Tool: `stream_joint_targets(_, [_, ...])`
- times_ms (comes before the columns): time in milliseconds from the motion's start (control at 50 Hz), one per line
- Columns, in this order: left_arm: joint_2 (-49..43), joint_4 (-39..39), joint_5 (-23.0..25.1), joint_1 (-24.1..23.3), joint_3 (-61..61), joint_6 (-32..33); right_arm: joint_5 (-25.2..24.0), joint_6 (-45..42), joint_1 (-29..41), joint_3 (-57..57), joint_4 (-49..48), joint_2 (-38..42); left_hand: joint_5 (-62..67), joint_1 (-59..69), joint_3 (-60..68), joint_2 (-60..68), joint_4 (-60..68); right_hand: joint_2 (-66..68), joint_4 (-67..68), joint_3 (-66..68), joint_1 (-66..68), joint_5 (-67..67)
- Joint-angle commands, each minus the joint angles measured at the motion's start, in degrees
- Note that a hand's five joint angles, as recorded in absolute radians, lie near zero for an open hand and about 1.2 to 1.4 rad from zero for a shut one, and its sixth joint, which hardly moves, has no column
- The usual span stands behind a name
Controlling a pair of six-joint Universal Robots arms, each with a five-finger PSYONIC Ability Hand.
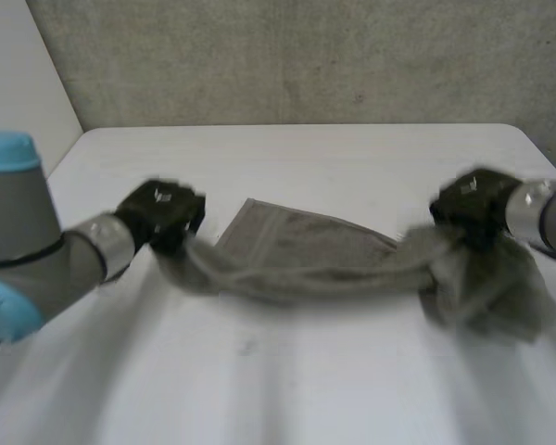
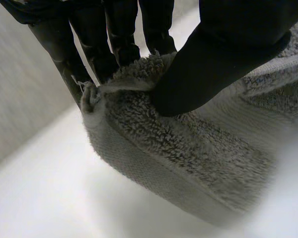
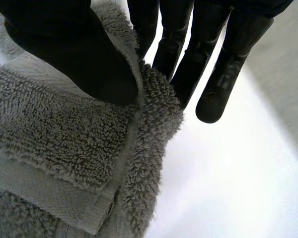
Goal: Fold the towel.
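A grey terry towel [image 1: 306, 255] stretches across the white table [image 1: 287, 158] between both hands, its near edge lifted and its far part lying flat. My left hand [image 1: 162, 213] is shut on the towel's left end: in the left wrist view the thumb [image 2: 223, 49] presses the towel [image 2: 188, 144] corner against the fingers [image 2: 104, 44]. My right hand [image 1: 473, 206] is shut on the right end, where the cloth bunches and hangs below it. In the right wrist view the thumb [image 3: 74, 54] pinches the towel [image 3: 74, 134] edge against the fingers [image 3: 188, 54].
A grey wall [image 1: 306, 56] rises behind the table's far edge. A pale panel [image 1: 18, 74] stands at the far left. White tabletop lies in front of the towel and beyond it.
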Motion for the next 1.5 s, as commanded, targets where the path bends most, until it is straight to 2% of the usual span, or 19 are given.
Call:
stream_joint_targets(20, [-1.9, 12.3, -0.9, -1.7, 18.7, -6.6, 0.1, 9.4, 3.0, -15.3, -20.5, 1.6, 11.1, 12.2, 10.3, 10.3, 10.3, 10.6, 10.3, 10.5, 0.8, 11.1])
stream_joint_targets(60, [-1.1, 19.7, -4.6, -1.9, 24.2, -12.7, 0.3, 13.1, 3.0, -16.2, -34.4, -0.3, 11.1, 12.2, 10.3, 10.3, 10.3, 10.6, 10.3, 10.5, 0.8, 11.1])
stream_joint_targets(80, [-1.1, 19.7, -4.6, -1.9, 24.3, -12.7, 0.3, 13.1, 3.0, -16.2, -34.5, -0.3, 11.1, 12.2, 10.3, 10.3, 10.3, 10.6, 10.3, 10.5, 0.8, 11.1])
stream_joint_targets(120, [0.2, 24.2, -9.0, -1.9, 26.9, -17.7, 0.6, 15.6, 3.1, -13.6, -46.1, -3.5, 11.1, 12.2, 10.3, 10.3, 10.3, 10.6, 10.3, 10.5, 0.8, 11.1])
stream_joint_targets(160, [0.6, 24.7, -10.3, -1.9, 26.8, -19.1, 0.7, 15.9, 3.1, -12.5, -49.1, -4.5, 11.1, 12.2, 10.3, 10.3, 10.3, 10.6, 10.3, 10.5, 0.8, 11.1])
stream_joint_targets(240, [1.1, 22.9, -11.3, -1.9, 24.3, -19.6, 0.3, 16.0, 3.1, -11.2, -46.2, -4.6, 11.1, 12.2, 10.3, 10.3, 10.3, 10.6, 10.3, 10.5, 0.8, 11.1])
stream_joint_targets(280, [1.7, 19.9, -11.2, -1.5, 18.7, -19.5, -0.9, 15.9, 3.0, -11.2, -37.6, -2.6, 11.1, 12.2, 10.3, 10.3, 10.3, 10.6, 10.3, 10.5, 0.8, 11.1])
stream_joint_targets(300, [1.7, 19.9, -11.2, -1.5, 18.6, -19.5, -0.9, 15.9, 3.0, -11.2, -37.6, -2.6, 11.1, 12.2, 10.3, 10.3, 10.3, 10.6, 10.3, 10.5, 0.8, 11.1])
stream_joint_targets(380, [2.4, 18.4, -11.1, -1.2, 7.9, -19.5, -2.6, 14.4, 3.1, -11.8, -25.4, 3.2, 11.1, 12.2, 10.3, 10.3, 10.3, 10.6, 10.3, 10.5, 0.8, 11.1])
stream_joint_targets(540, [1.7, 19.0, -9.8, -1.2, -8.0, -19.5, -2.9, 7.7, 2.8, -9.1, -16.5, 12.7, 11.1, 12.2, 10.3, 10.3, 10.3, 10.6, 10.3, 10.5, 0.8, 11.1])
stream_joint_targets(640, [1.5, 19.9, -9.3, -1.3, -13.4, -19.5, -3.3, 7.0, 2.8, -4.5, -16.2, 15.8, 11.1, 12.2, 10.3, 10.3, 10.3, 10.6, 10.3, 10.5, 0.8, 11.1])
stream_joint_targets(780, [2.9, 20.4, -9.1, -1.0, -16.2, -19.5, -3.1, 8.2, 2.3, 0.4, -16.6, 14.1, 11.1, 12.2, 10.3, 10.3, 10.3, 10.6, 10.3, 10.5, 0.8, 11.1])
stream_joint_targets(800, [3.6, 20.4, -9.1, -1.0, -16.4, -19.5, -3.2, 9.1, 2.2, 1.7, -16.6, 12.8, 11.1, 12.2, 10.3, 10.3, 10.3, 5.8, 5.5, 5.7, -4.0, 6.3])
stream_joint_targets(820, [4.3, 20.4, -9.2, -0.9, -16.5, -19.5, -3.2, 10.3, 2.2, 3.0, -16.8, 11.5, 11.1, 12.2, 10.3, 10.3, 10.3, -8.7, -9.0, -8.8, -18.5, -8.2])
stream_joint_targets(840, [4.3, 20.4, -9.2, -0.9, -16.5, -19.5, -3.2, 10.3, 2.2, 3.0, -16.8, 11.5, 11.1, 12.2, 10.3, 10.3, 10.3, -8.9, -9.2, -9.0, -18.7, -8.4])
stream_joint_targets(880, [5.3, 20.4, -9.1, -0.9, -16.9, -19.5, -3.2, 13.3, 2.1, 5.8, -17.4, 8.6, 11.1, 12.2, 10.3, 10.3, 10.3, -19.6, -19.9, -19.7, -29.4, -19.1])
stream_joint_targets(1140, [5.9, 20.5, -9.1, -0.8, -17.8, -19.6, -3.1, 26.3, 0.5, 17.2, -24.1, -0.2, 11.1, 12.2, 10.3, 10.3, 10.3, -19.3, -19.6, -19.4, -29.1, -18.8])
stream_joint_targets(1360, [5.9, 20.6, -9.1, -0.7, -18.3, -19.6, -2.6, 27.8, -1.7, 28.3, -31.5, -7.4, 11.1, 12.2, 10.3, 10.3, 10.3, -20.0, -20.3, -20.1, -29.8, -19.5])
stream_joint_targets(1500, [5.9, 20.6, -9.1, -0.7, -18.4, -19.6, -2.4, 28.6, -2.7, 31.9, -32.1, -11.4, 11.1, 12.2, 10.3, 10.3, 10.3, -21.8, -22.1, -21.9, -31.6, -21.3])
